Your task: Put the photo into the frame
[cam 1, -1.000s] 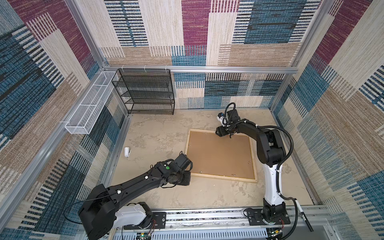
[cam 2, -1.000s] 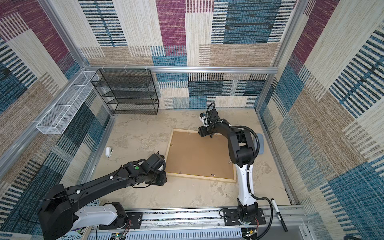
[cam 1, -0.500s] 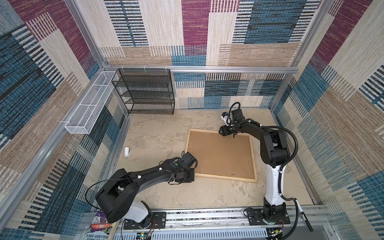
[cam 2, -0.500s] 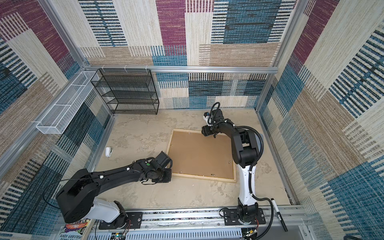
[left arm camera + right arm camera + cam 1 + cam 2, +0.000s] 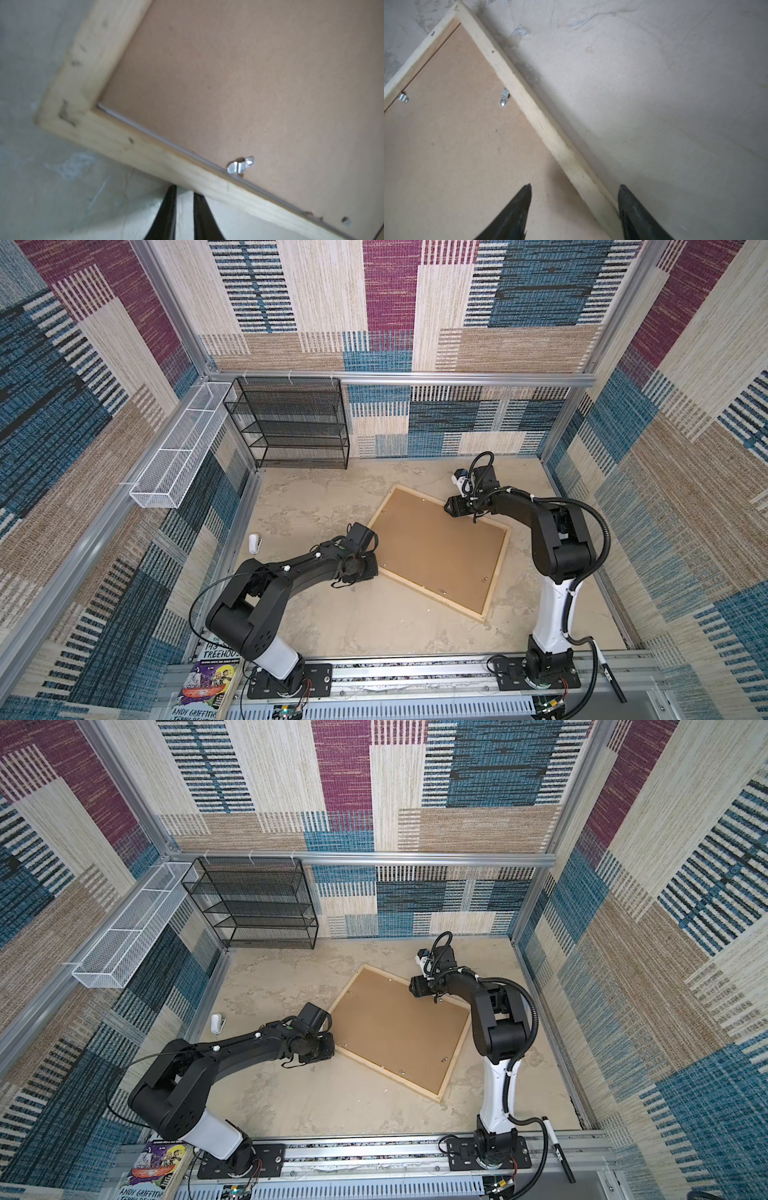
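Bench (image 5: 332,614): beige, mottled, plaster-like, with pale scuffs and hairline marks. Walls (image 5: 395,302): woven patchwork in blue, plum, tan and cream, set between aluminium posts. Black mesh rack (image 5: 291,423) at 11 o'clock against the back wall. White wire basket (image 5: 174,464) hangs on the side wall at 10. Small white object (image 5: 254,542) lies on the bench at 9. Book (image 5: 203,680) sits off the bench edge at 7, marker (image 5: 609,676) at 5.

Frame (image 5: 497,572) lies flat, back up, just right of centre, turned diamond-wise in both top views. Brown backing board (image 5: 436,551) fills it, with a metal clip (image 5: 240,165) at its edge. Photo: not to be made out. A thin white sliver shows between board and rail; which sheet, cannot tell.

Left fingers (image 5: 166,214) at the frame's 8 o'clock rail: narrow slit between them, tips hidden behind the rail; grip or not, cannot tell. Right fingers (image 5: 517,209) at the 1 o'clock rail: spread wide, straddling it, one over the board, one outside, holding nothing.
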Robot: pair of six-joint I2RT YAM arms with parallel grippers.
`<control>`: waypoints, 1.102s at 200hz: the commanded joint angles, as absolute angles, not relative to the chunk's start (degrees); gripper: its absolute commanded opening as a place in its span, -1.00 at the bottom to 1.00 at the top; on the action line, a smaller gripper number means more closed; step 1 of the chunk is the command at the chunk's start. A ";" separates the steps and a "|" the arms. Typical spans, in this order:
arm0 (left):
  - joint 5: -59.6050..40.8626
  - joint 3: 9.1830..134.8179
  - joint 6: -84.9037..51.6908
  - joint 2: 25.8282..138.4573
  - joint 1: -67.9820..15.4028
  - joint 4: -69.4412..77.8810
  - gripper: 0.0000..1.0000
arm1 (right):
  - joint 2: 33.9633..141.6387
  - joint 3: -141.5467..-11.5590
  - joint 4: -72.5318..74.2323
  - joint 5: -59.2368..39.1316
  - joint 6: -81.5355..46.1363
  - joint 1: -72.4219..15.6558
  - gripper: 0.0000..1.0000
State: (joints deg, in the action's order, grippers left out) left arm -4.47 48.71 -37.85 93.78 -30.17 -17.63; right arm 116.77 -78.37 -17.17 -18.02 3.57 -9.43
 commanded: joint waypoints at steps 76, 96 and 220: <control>-4.01 67.94 -26.96 110.39 -25.22 -20.71 -0.58 | 97.17 -49.24 -9.56 -24.08 -16.52 -9.92 0.31; -4.74 67.35 -27.33 110.14 -25.22 -20.65 -0.58 | 94.48 -47.11 -10.21 -23.03 -16.81 -9.91 0.30; -3.31 65.36 -28.90 97.31 -27.47 -24.64 -0.17 | 89.84 -49.61 -6.67 -19.07 -18.97 -9.93 0.33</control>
